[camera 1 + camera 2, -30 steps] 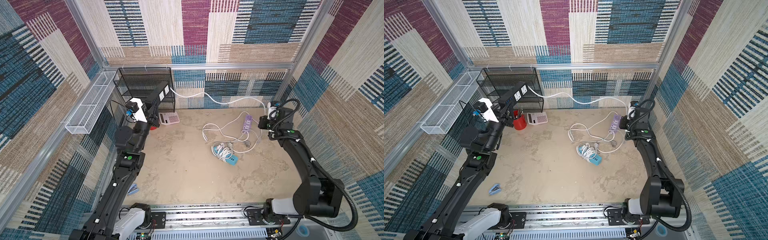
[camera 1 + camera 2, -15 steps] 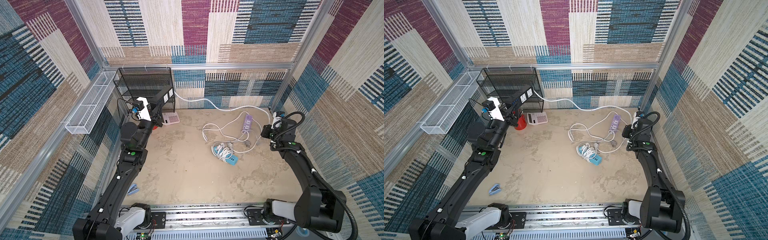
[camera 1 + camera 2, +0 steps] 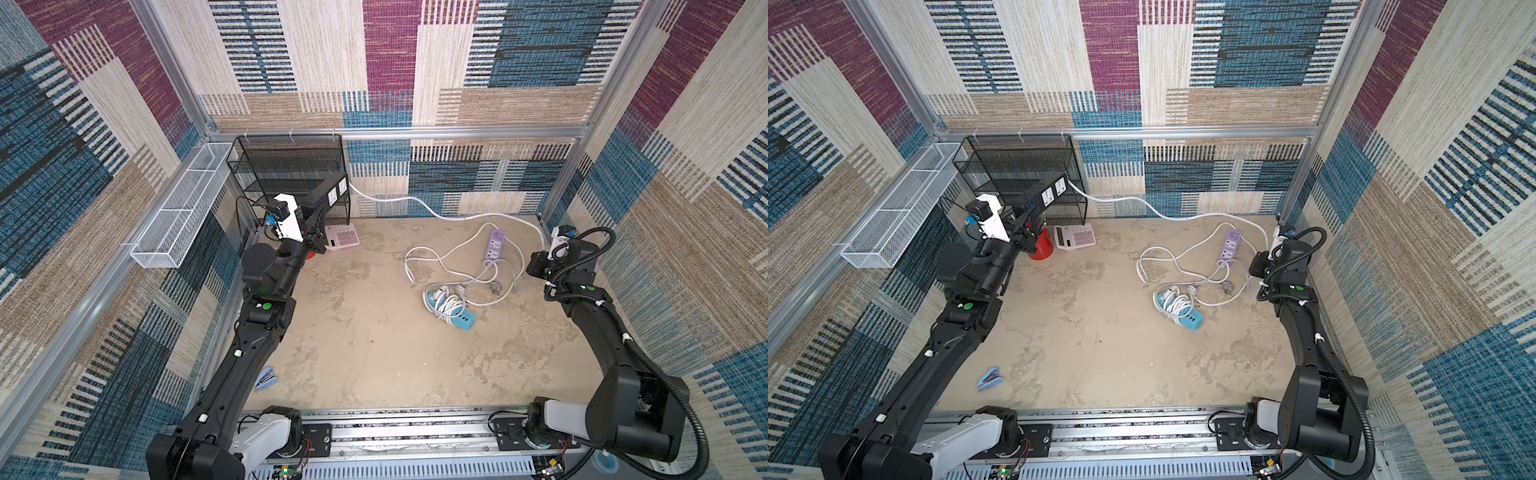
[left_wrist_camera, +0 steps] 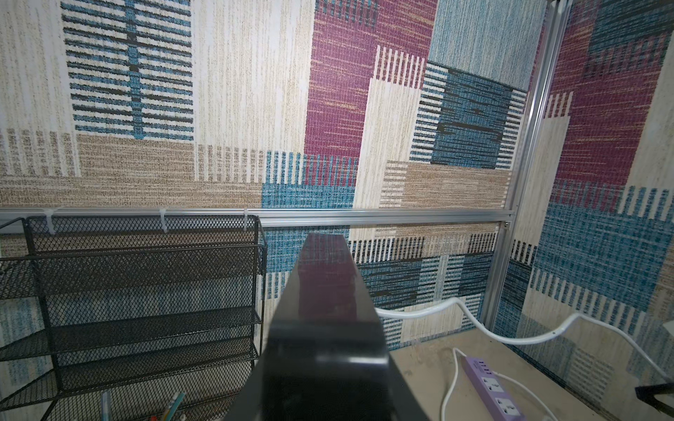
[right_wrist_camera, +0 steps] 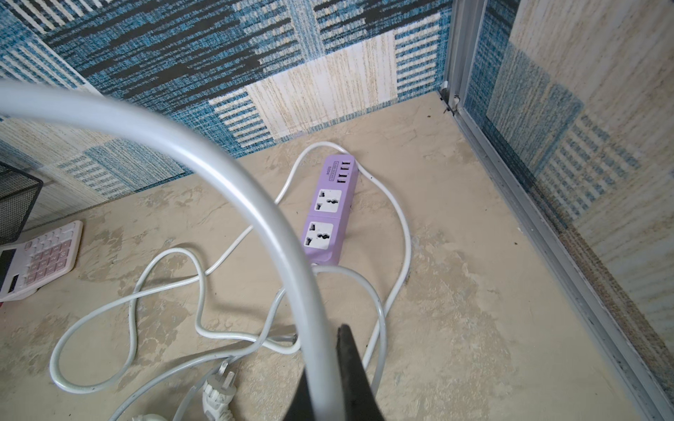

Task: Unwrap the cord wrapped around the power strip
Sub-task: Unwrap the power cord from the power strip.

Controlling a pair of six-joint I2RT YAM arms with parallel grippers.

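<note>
right wrist view: right gripper (image 5: 324, 364) pinched tight on the white cord (image 5: 219, 160), which arcs up and away from its fingers.
left gripper (image 3: 311, 212): pressed onto the near end of the black power strip (image 3: 1050, 191), seen in both top views. the black mesh rack (image 3: 291, 174) sits just behind.
left wrist view: the strip juts straight out past the hand, up off the table (image 3: 374, 353). the fingers themselves just show as dark edges either side of it at the bottom here.
cord run: it leaves the strip's far end and sags free between the two grippers. no turns round the body that i can make out.
step in hand: my read is the draw-out, with the cord stretched off the strip and one arm on each end.
next move: probably lower the strip and let the cord go slack. the care is in not dropping it across the tangle under the right gripper.
other strips: the purple strip (image 5: 330, 207) lies ahead of the right gripper with its cord loose. the blue strip (image 3: 451, 309), nearer the right gripper than the left, has its cord wound round it and is likely the next job.
writing: there's a small label by the purple strip's usb ports, too small to read. the calculator (image 3: 343, 237) sits below the left gripper, keys unreadable.
</note>
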